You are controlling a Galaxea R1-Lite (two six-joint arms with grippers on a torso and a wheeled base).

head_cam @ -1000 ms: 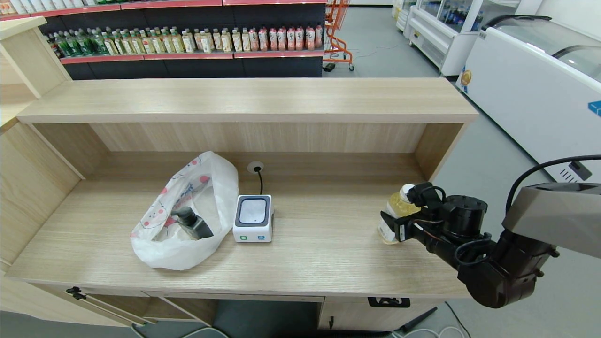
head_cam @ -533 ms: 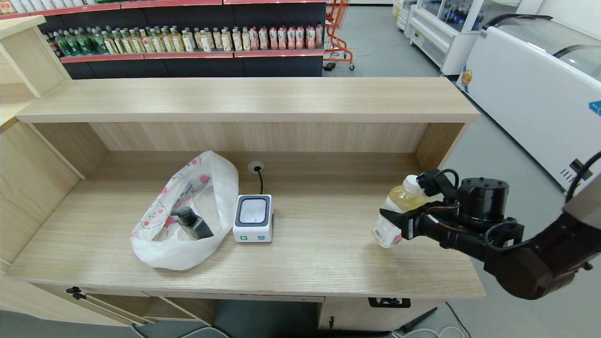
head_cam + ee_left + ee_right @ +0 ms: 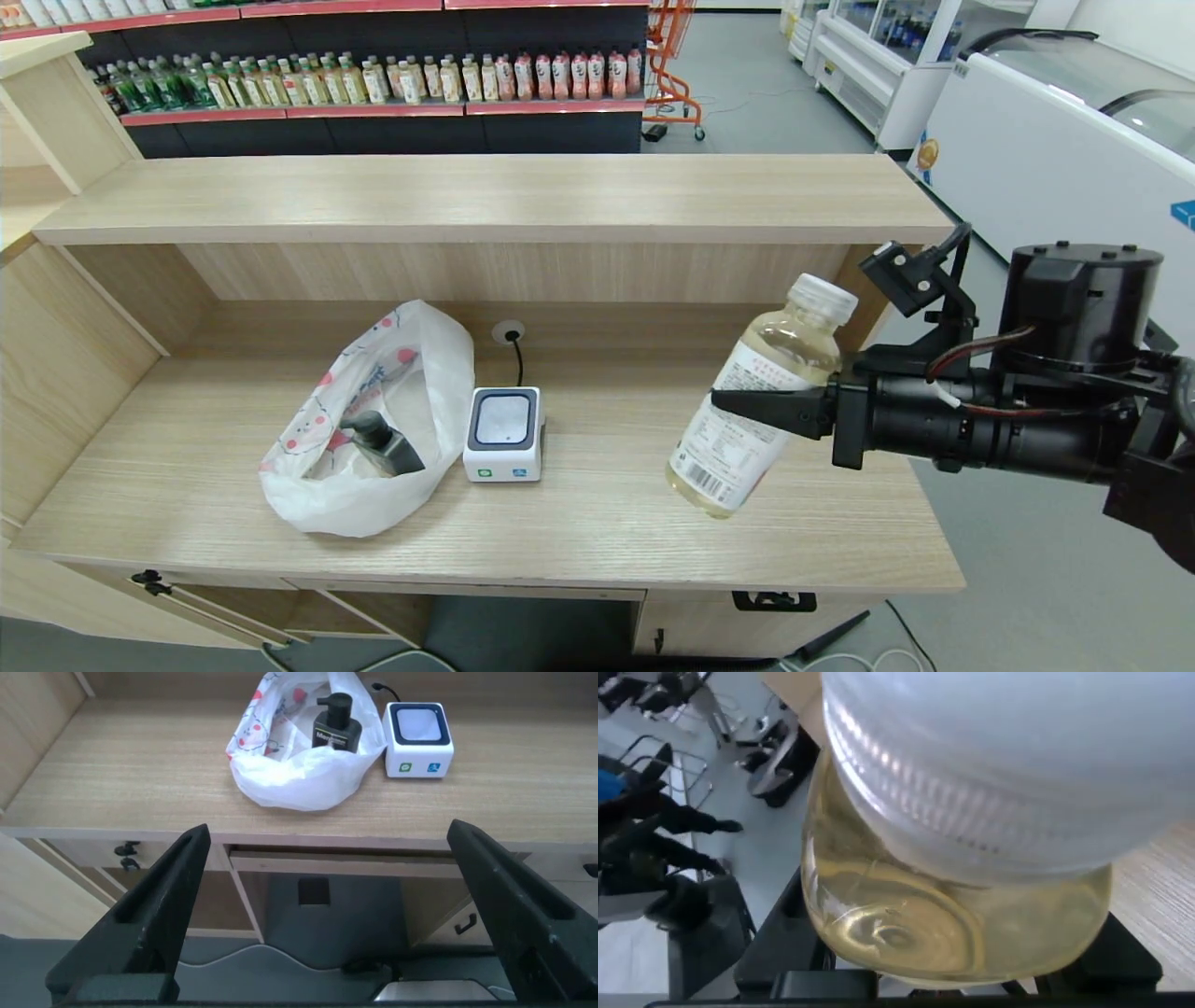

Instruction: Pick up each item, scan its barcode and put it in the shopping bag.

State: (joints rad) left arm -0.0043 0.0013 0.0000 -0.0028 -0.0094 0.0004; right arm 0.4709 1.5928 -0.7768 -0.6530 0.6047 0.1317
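Observation:
My right gripper (image 3: 775, 411) is shut on a clear bottle (image 3: 752, 411) of pale yellow drink with a white cap and white label, held tilted in the air above the counter's right part, barcode low on the label. The right wrist view looks down on the bottle (image 3: 962, 859) from its cap. A white barcode scanner (image 3: 504, 434) sits mid-counter. The white printed shopping bag (image 3: 373, 420) lies open to its left with a dark pump bottle (image 3: 381, 445) inside. My left gripper (image 3: 327, 915) is open, above and in front of the counter's front edge, facing the bag (image 3: 299, 747) and scanner (image 3: 419, 739).
The wooden counter (image 3: 607, 504) has a raised back shelf (image 3: 495, 196) and side walls. A cable runs from the scanner to a hole (image 3: 509, 332) at the back. Store shelves of bottles (image 3: 373, 79) and freezers (image 3: 1055, 159) stand beyond.
My right gripper has lifted the bottle off the counter, raised it and carried it leftward toward the scanner, tilting it. The bag and scanner have not moved.

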